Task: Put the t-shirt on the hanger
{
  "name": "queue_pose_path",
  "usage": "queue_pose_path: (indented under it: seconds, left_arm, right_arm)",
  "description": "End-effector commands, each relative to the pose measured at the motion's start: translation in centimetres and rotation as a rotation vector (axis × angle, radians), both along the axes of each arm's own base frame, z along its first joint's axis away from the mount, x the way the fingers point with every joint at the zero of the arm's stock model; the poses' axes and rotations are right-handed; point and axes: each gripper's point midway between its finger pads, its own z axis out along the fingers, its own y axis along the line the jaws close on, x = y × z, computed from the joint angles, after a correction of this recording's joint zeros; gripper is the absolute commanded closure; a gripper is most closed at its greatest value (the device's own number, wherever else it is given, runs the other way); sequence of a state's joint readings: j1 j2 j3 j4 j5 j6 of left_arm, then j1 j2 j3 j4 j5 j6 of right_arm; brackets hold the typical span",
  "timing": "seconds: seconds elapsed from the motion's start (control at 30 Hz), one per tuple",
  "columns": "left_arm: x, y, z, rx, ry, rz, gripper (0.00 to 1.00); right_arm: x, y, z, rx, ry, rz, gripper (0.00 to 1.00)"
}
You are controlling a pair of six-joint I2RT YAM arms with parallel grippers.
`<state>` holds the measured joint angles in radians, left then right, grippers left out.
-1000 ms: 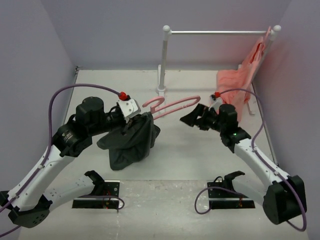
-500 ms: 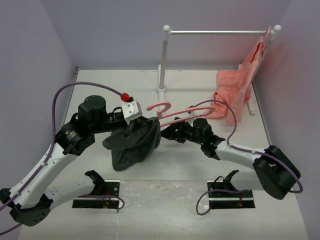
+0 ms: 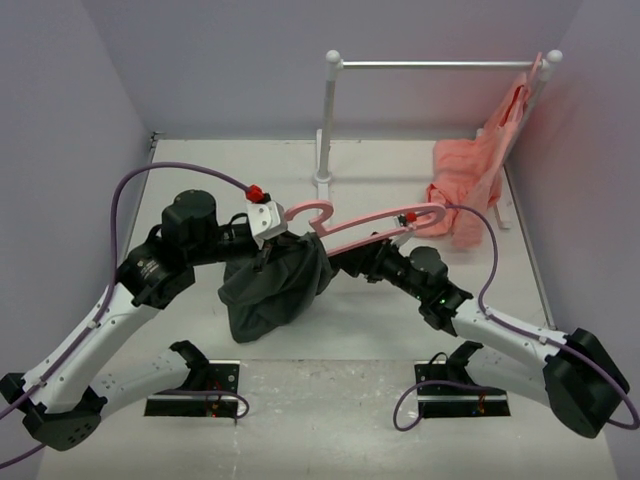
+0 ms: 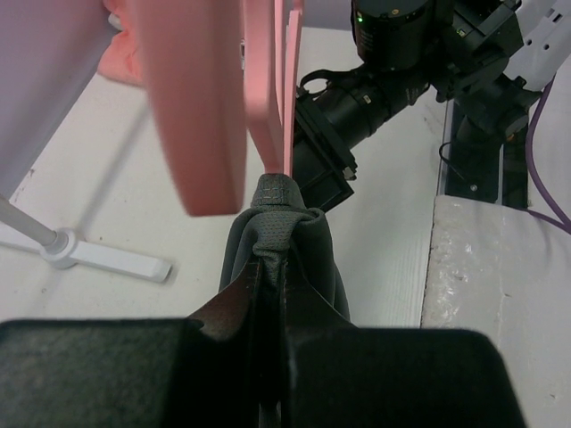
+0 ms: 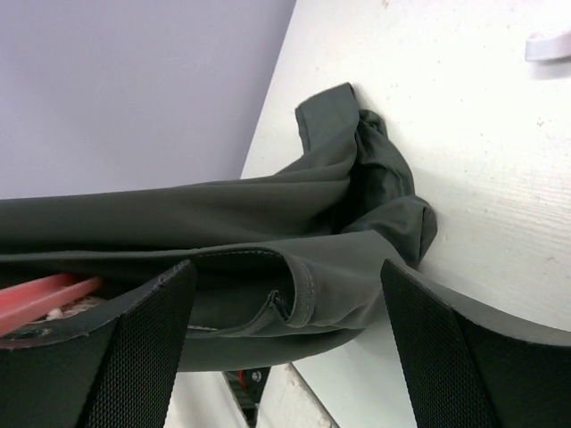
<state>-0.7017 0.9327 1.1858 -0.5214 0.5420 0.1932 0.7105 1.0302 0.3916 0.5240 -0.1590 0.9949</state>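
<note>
The dark charcoal t-shirt [image 3: 270, 290] hangs bunched at mid-table, its lower part resting on the surface. My left gripper [image 3: 263, 252] is shut on a stitched edge of the shirt [image 4: 285, 223] and holds it up; the grip point [image 4: 268, 272] is just below the pink hanger [image 4: 268, 89]. The hanger [image 3: 370, 232] lies slanted above the shirt, hook up at the left, with one end reaching into the cloth. My right gripper [image 3: 342, 262] is open against the shirt's right side. In its wrist view the jaws [image 5: 285, 303] stand wide around a shirt hem [image 5: 303, 285], and a bit of hanger [image 5: 40, 294] shows at the left.
A white clothes rack [image 3: 440, 65] stands at the back, its post base [image 3: 322, 180] just behind the hanger. A salmon-pink garment [image 3: 475, 170] hangs from the rack's right end. The right arm [image 4: 393, 53] is close in front of the left wrist. Walls enclose the left, back and right.
</note>
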Motion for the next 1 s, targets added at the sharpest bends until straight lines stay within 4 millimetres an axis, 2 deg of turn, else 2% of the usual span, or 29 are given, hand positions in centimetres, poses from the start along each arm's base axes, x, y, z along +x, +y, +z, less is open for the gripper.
queue_pose_path:
  seconds: [0.0,0.13,0.3,0.37,0.43,0.5,0.53,0.6,0.67,0.7,0.77,0.8,0.87,0.9,0.97]
  left_arm:
    - [0.5,-0.7,1.4,-0.051,-0.037,-0.011,1.00]
    - [0.4,-0.7,1.9,-0.057,-0.043,-0.009,1.00]
    - [1.9,0.7,3.3,-0.077,-0.065,0.126,1.00]
    - [2.5,1.3,3.7,-0.085,-0.071,0.180,1.00]
    - [2.6,1.8,4.1,-0.087,-0.078,0.206,1.00]
    - [1.9,1.9,3.6,-0.068,-0.071,0.177,1.00]
    - [1.6,1.9,3.3,-0.060,-0.072,0.164,1.00]
    - [0.9,2.0,2.7,-0.038,-0.077,0.128,1.00]
    - [0.0,2.1,2.2,-0.019,-0.099,0.085,1.00]
    - [-0.3,2.2,1.6,-0.008,-0.100,0.071,1.00]
    - [0.5,2.7,0.0,0.038,-0.087,0.117,1.00]
    - [1.1,2.7,-1.1,0.077,-0.066,0.135,1.00]
    - [2.1,2.9,-3.3,0.164,-0.027,0.159,1.00]
    - [2.7,3.0,-4.3,0.201,-0.010,0.179,1.00]
    - [3.7,3.0,-5.0,0.222,0.006,0.217,1.00]
  right_arm:
    - [0.2,1.4,-0.5,-0.037,-0.006,0.054,0.15]
    - [0.5,1.8,-2.5,-0.069,0.031,0.052,0.19]
    - [0.6,1.7,-5.7,-0.136,0.112,0.046,0.39]
    - [1.0,1.0,-6.7,-0.169,0.136,0.012,0.52]
    - [2.2,-0.5,-7.2,-0.202,0.159,-0.050,0.70]
    - [4.2,-3.3,-6.8,-0.246,0.189,-0.135,0.93]
    - [5.3,-4.8,-6.4,-0.259,0.199,-0.175,0.98]
    - [8.6,-10.2,-5.2,-0.289,0.218,-0.326,1.00]
    - [10.1,-13.0,-2.8,-0.309,0.190,-0.380,1.00]
    - [11.0,-15.3,-1.8,-0.311,0.186,-0.420,1.00]
    - [11.7,-17.5,1.8,-0.311,0.163,-0.456,1.00]
    - [12.0,-18.9,2.9,-0.325,0.145,-0.489,1.00]
    - [12.1,-20.0,5.3,-0.352,0.101,-0.521,1.00]
    - [12.0,-20.0,6.7,-0.364,0.078,-0.516,1.00]
    - [11.7,-19.3,8.8,-0.370,0.048,-0.476,1.00]
